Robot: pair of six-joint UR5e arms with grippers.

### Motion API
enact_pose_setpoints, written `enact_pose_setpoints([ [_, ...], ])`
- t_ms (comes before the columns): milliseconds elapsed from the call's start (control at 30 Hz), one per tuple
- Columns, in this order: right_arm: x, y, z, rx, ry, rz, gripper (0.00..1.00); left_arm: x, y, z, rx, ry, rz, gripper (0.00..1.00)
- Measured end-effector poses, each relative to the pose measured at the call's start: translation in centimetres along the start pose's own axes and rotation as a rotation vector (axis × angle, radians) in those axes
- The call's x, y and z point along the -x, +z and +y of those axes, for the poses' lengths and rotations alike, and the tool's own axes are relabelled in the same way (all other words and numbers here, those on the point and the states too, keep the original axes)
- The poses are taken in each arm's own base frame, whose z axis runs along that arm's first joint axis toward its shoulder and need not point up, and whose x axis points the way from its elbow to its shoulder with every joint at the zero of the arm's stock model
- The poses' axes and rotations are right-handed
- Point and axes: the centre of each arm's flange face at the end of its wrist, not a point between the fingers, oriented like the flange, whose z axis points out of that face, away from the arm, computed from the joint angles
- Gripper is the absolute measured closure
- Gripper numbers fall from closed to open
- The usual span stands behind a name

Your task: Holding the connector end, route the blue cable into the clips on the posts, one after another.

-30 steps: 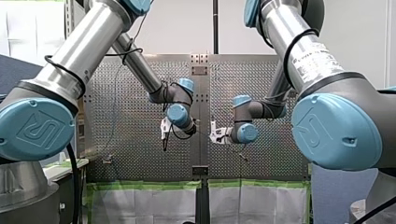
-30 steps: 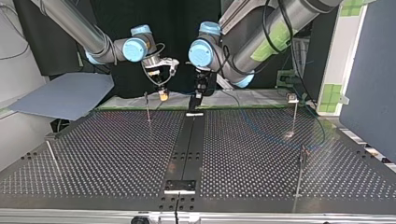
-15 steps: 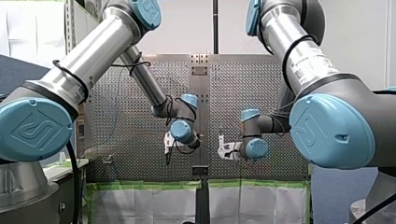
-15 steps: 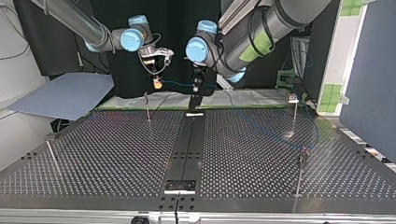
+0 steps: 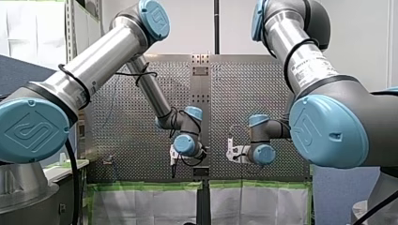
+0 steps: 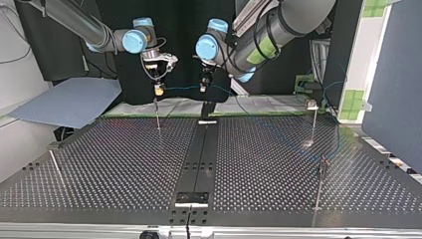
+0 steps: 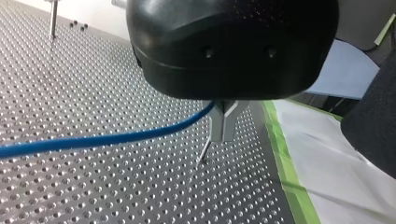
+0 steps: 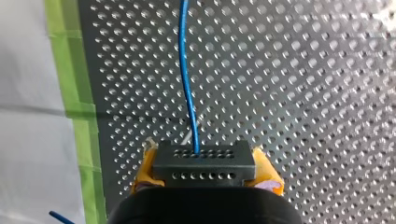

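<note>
In the right wrist view my right gripper (image 8: pixel 205 164) is shut, its yellow pads clamping the black connector (image 8: pixel 204 161). The blue cable (image 8: pixel 187 84) leaves the connector ahead of it. My left gripper (image 7: pixel 223 122) is shut with its metal fingers pinching the blue cable (image 7: pixel 116 138), which trails off to one side over the perforated table. In the top view my right gripper (image 6: pixel 158 90) and my left gripper (image 6: pixel 203 87) hang side by side above the table's far edge. The cable (image 6: pixel 181 88) is stretched between them. A thin post (image 6: pixel 157 113) stands just below my right gripper.
More posts stand at the top view's left (image 6: pixel 54 167) and right (image 6: pixel 314 122), with another nearer the camera (image 6: pixel 321 184). The cable slack lies on the table (image 6: pixel 278 134) by the right-hand posts. Green tape (image 8: pixel 84 126) and white sheeting border the table behind the grippers.
Both grippers have come down and shifted left in the top view, carrying the connector and cable along. In the front view both wrists have dropped lower.
</note>
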Motion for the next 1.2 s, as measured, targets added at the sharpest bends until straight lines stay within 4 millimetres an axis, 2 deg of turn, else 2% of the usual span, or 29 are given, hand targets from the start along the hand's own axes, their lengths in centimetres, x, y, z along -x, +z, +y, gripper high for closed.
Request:
enact_pose_setpoints([
  [433,2.0,0.5,3.0,0.051,0.016,-0.005,1.0,-0.1,0.2,-1.4,-0.038,-0.027,-0.064,1.0],
  [667,2.2,0.4,5.2,0.091,0.018,-0.015,1.0,-2.5,0.6,-2.7,-0.042,-0.009,-0.035,1.0],
  [933,2.7,-0.3,7.8,0.139,-0.005,-0.04,1.0,-5.1,1.0,-6.4,-0.044,-0.007,-0.046,1.0],
  [1200,2.8,-0.5,9.7,0.169,-0.024,-0.052,1.0,-3.3,2.7,-9.0,-0.061,-0.032,-0.099,1.0],
])
